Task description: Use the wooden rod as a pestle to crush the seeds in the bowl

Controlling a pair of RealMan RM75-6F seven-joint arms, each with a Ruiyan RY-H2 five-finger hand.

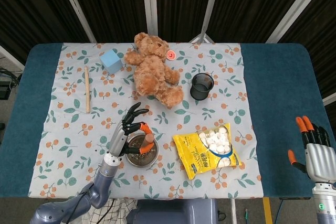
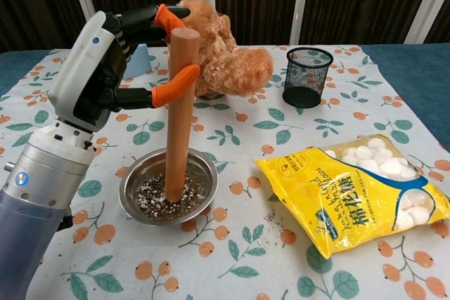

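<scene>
Chest view: left hand (image 2: 105, 68) pinches wooden rod (image 2: 178, 117) upright, tip buried in seeds (image 2: 169, 198) inside bowl (image 2: 200, 166). Right hand (image 1: 315, 153) spread, empty, arm cut off at frame edge.

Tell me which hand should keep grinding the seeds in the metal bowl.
The left hand. It already grips the wooden rod, whose lower end stands in the seeds in the metal bowl. The right hand is open at the table's far right edge, holding nothing.
</scene>
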